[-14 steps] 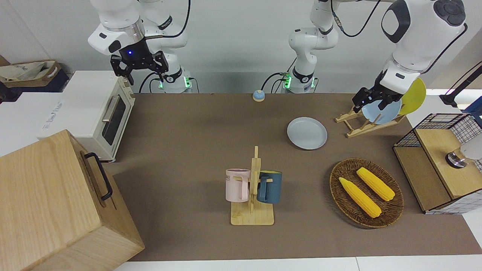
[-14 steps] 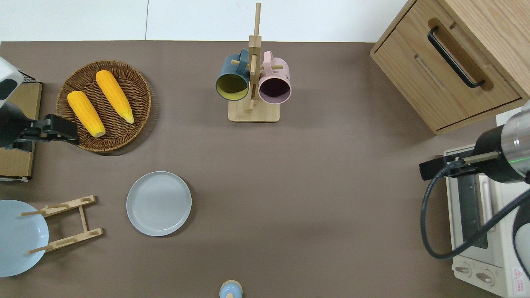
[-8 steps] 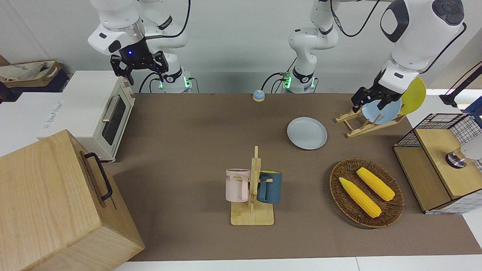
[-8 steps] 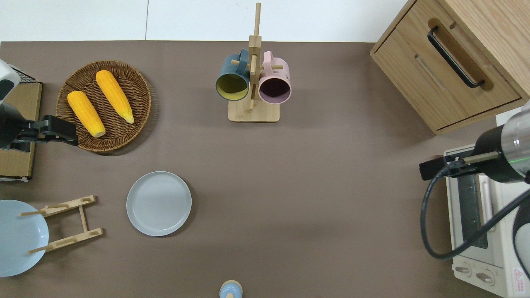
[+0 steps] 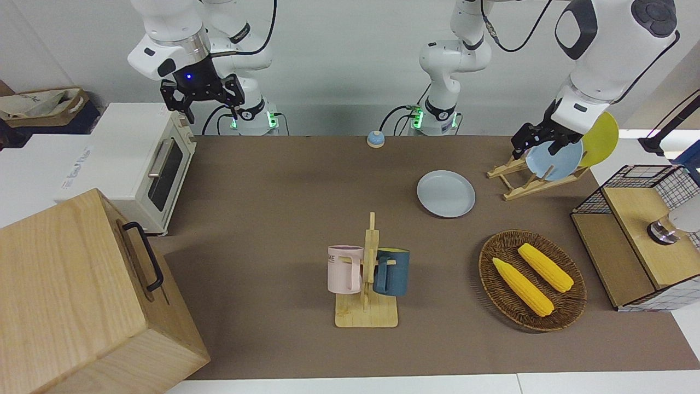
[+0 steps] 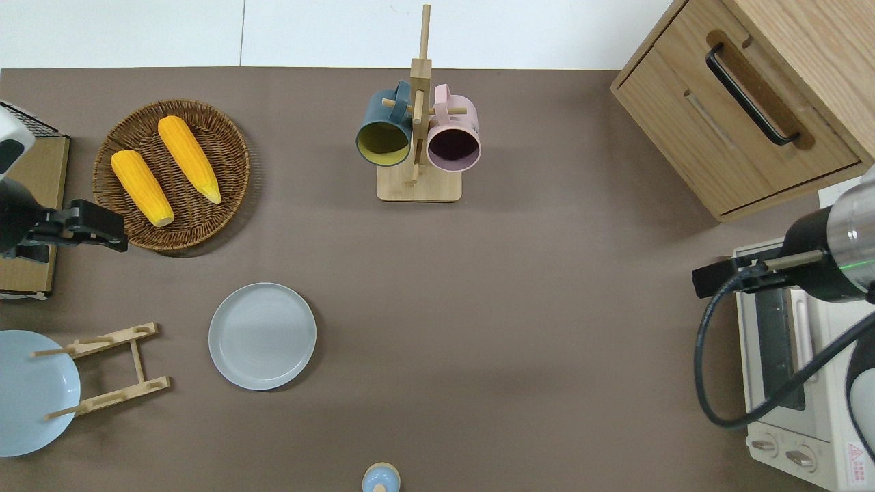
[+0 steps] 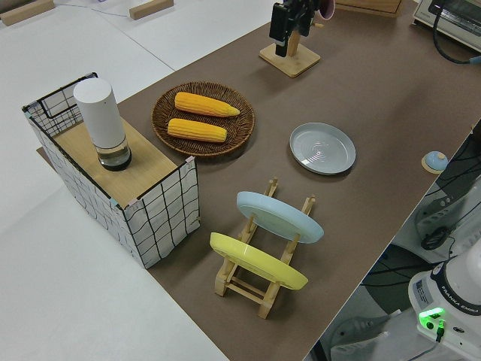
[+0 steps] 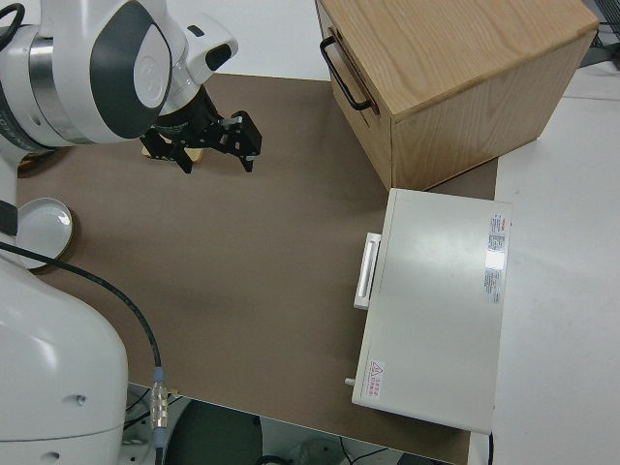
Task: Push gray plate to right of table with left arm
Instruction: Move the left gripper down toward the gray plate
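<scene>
Left claw (image 6: pixel 102 229) – fingers fully open – hangs beside the corn basket (image 6: pixel 171 175); a careless descent toward the gray plate (image 6: pixel 262 336) risks clipping its rim.

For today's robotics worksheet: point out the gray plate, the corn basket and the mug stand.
gray plate (image 6: pixel 262 336), overhead view, centre of its flat well.
corn basket (image 6: pixel 225 147), overhead view, bare woven wall beside the cobs.
mug stand (image 6: pixel 418 186), overhead view, its flat wooden base.

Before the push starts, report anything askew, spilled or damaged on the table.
Nothing stands out. The gray plate lies flat on the table, two plates sit in the wooden rack, both mugs hang on their stand, and the corn stays in its basket.
</scene>
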You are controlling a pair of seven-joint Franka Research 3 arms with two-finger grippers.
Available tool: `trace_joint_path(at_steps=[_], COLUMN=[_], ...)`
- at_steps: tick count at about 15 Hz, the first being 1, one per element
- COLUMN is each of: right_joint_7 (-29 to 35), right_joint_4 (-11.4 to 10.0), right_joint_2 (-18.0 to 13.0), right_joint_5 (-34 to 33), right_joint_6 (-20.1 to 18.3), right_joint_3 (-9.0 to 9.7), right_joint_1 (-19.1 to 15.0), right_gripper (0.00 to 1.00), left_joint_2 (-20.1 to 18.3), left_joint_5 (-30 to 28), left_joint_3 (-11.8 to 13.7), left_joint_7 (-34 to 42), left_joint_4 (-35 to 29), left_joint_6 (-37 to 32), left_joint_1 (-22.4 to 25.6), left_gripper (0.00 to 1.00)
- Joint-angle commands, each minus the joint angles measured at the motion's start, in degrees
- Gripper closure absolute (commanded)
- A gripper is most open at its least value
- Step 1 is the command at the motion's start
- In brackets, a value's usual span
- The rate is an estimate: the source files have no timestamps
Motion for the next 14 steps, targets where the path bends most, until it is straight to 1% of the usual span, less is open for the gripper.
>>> trace_joint_path(at_steps=[1,2,3,6,8,14], right_joint_7=[0.7,0.7,0.7,0.7,0.7,0.7], right_joint_4=[0.5,0.5,0.5,0.5,0.5,0.5], right_joint_2=[-0.2,-0.2,-0.2,-0.2,-0.2,-0.2], right_joint_5=[0.3,0.3,0.2,0.3,0.2,0.2], right_joint_6=[-0.9,-0.9,-0.9,-0.9,-0.9,-0.9], right_joint_3=[0.96,0.96,0.96,0.88,0.87,0.87], right_joint_1=[-1.1,-1.1,-1.1,-1.1,-1.1,-1.1], right_gripper=[0.017,0.017,0.017,0.017,0.017,0.017], left_joint_2=[-0.7,-1.1,-2.3,-8.4,-10.3,-11.9], left_joint_5=[-0.4,-0.4,-0.4,-0.5,-0.5,-0.5], left_joint_3=[-0.2,-0.2,-0.2,-0.2,-0.2,-0.4], left_joint_7=[0.8,0.7,0.7,0.8,0.8,0.6], left_joint_4=[-3.7,-5.3,-8.4,-21.0,-26.7,-40.1], left_joint_6=[0.9,2.8,4.9,13.9,17.8,29.7], left_joint_1=[0.9,1.1,1.1,1.2,1.1,1.0], left_gripper=[0.0,0.0,0.0,0.0,0.0,0.0])
